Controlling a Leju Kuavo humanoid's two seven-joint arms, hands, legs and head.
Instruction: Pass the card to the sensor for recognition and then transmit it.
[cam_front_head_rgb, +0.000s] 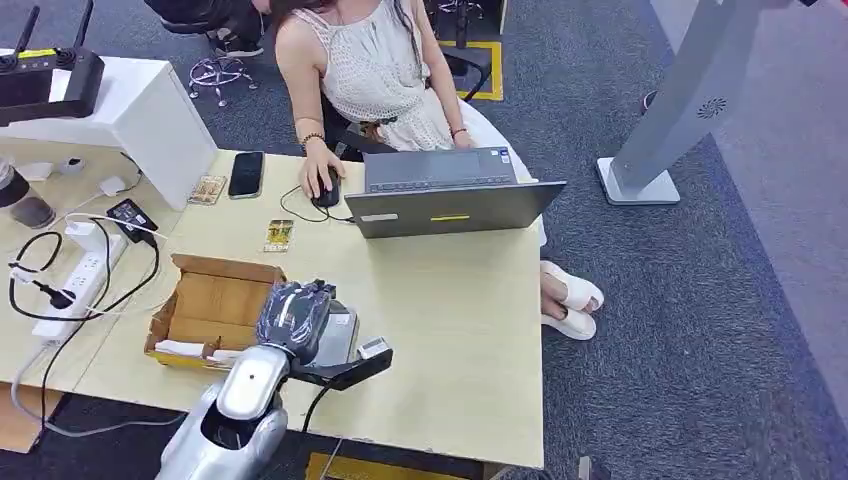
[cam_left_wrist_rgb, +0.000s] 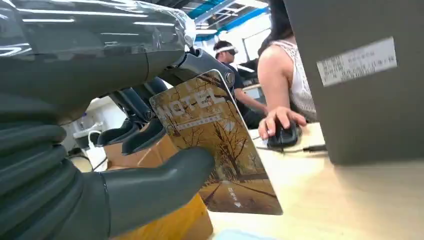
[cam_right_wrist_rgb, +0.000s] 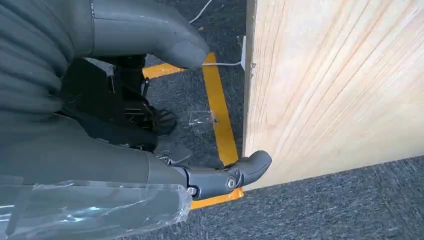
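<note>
My left hand (cam_front_head_rgb: 296, 314) hovers above the desk, just right of a cardboard box (cam_front_head_rgb: 212, 305). It pinches a brown hotel card (cam_left_wrist_rgb: 216, 145) between thumb (cam_left_wrist_rgb: 160, 182) and fingers (cam_left_wrist_rgb: 135, 137); the card stands nearly upright, its lower edge close to the tabletop. A pale grey flat device (cam_front_head_rgb: 343, 335), apparently the sensor, lies partly under the hand. My right hand (cam_right_wrist_rgb: 85, 145) hangs beside the desk's wooden side panel (cam_right_wrist_rgb: 325, 90), fingers apart and holding nothing.
A person sits across the desk with one hand on a mouse (cam_front_head_rgb: 326, 190) beside an open laptop (cam_front_head_rgb: 440, 195). Two more cards (cam_front_head_rgb: 278, 235) (cam_front_head_rgb: 207, 189), a phone (cam_front_head_rgb: 246, 173) and a power strip with cables (cam_front_head_rgb: 75, 280) lie on the left part. A grey stand (cam_front_head_rgb: 660, 120) is on the carpet.
</note>
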